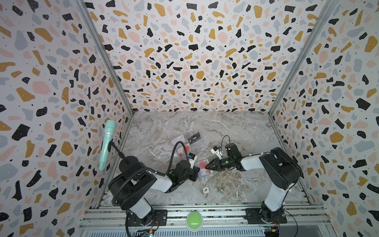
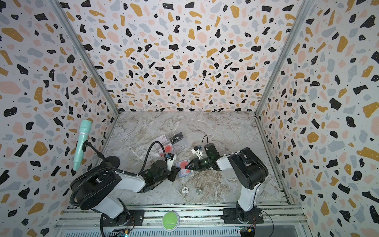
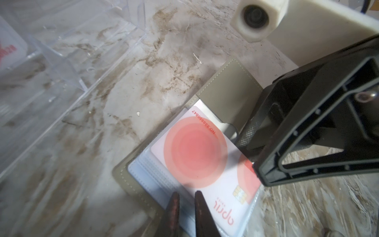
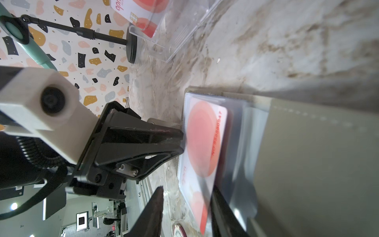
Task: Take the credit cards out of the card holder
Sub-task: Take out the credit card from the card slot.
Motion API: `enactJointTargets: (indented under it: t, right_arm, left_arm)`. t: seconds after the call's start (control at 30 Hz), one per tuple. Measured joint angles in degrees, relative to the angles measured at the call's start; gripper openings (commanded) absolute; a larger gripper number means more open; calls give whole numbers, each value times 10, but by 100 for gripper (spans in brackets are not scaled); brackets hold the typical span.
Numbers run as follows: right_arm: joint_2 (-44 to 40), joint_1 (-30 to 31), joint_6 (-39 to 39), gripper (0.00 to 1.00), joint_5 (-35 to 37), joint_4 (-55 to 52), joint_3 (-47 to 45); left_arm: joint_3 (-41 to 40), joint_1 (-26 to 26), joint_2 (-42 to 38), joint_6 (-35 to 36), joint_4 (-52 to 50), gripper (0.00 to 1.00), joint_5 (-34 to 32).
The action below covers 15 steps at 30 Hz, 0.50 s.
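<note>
**Task items.** The card holder (image 1: 204, 174) lies open on the marble table (image 1: 235, 127), front of centre, between the two arms. Its taupe flap (image 3: 229, 82) is folded outward and the pale sleeve pages face up. One credit card (image 3: 194, 156), white with a big red circle, sits on the sleeves, partly out of its pocket and skewed toward the right arm.

**Left gripper** (image 3: 186, 195). The jaws are almost pressed together, with only a narrow slit between them. The tips bear on the holder's sleeve edge, beside the card's long edge. Nothing can be seen gripped in the slit. The right wrist view shows the same tips (image 4: 181, 141) meeting the holder's edge.

**Right gripper** (image 4: 187, 187). The jaws are spread astride the card's protruding end. One finger (image 4: 223, 205) lies against the card's underside. The other (image 4: 155, 205) stands clear of its face, so the card is not clamped.

**Other items.** A clear plastic tray (image 3: 67, 61) stands behind the holder, apart from it. It holds a black VIP card (image 1: 193, 137), a white-pinkish card (image 1: 178, 140) and another red-circle card (image 1: 184, 151). A poker chip (image 1: 205, 190) and a small round metal piece (image 1: 220, 191) lie on the table in front of the holder.
</note>
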Motion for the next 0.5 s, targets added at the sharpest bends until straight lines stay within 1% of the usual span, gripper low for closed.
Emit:
enactJointTargets:
  t: [0.33, 0.5]
  right_arm:
    - [27, 0, 35, 39, -23, 56, -2]
    - [41, 2, 42, 37, -38, 72, 0]
  left_arm:
    - [-3, 0, 0, 0, 7, 17, -9]
    - [-4, 1, 0, 0, 8, 17, -13]
